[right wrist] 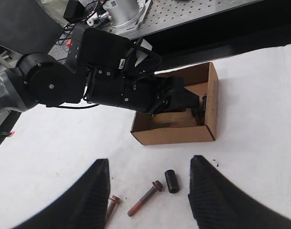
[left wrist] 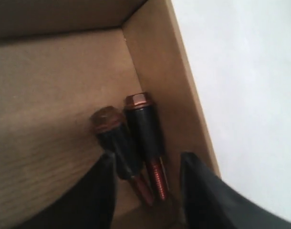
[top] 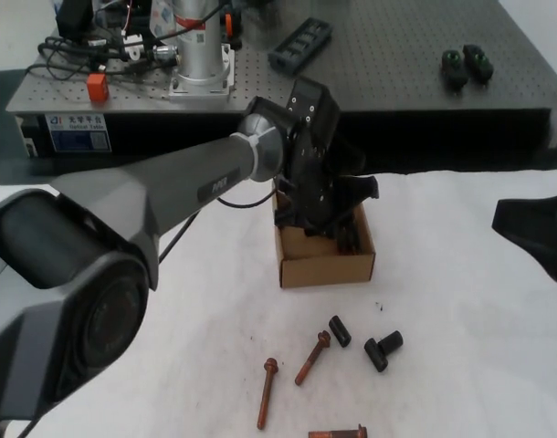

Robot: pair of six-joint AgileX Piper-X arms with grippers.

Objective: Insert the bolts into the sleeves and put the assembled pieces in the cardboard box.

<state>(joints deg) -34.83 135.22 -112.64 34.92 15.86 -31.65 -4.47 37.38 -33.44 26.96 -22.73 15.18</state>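
The thick grey left arm [top: 123, 210] rises from the near left corner of the bench and stretches to the middle of it. There its black left gripper [left wrist: 146, 162] dips into the small open brown cardboard box [top: 324, 270]. Its two fingers [left wrist: 105, 191] are spread wide and grip nothing.

Inside the box, two assembled pieces lie side by side along one side wall, close to a corner. Each is a copper-coloured hex-head bolt pushed through a black cylindrical sleeve. One [left wrist: 144, 126] lies nearest the wall and the other [left wrist: 112, 138] is just beside it, with both threaded ends pointing toward the gap between the fingers.

The white cloth [top: 461, 365] covers the bench. Between the box and the near edge lie three loose copper-coloured bolts [top: 267, 392] [top: 311, 358] [top: 338, 432], the last of them at the very edge of the high view. A single black sleeve [top: 340, 330] lies beside the middle bolt. Two more black sleeves [top: 376, 355] [top: 392, 341] touch each other a little toward the right edge.

The black right gripper [right wrist: 149, 161] hangs over the right side of the bench, well apart from the box. Its fingers are wide apart and empty.

Beyond the far edge stands a dark perforated table [top: 397, 55].
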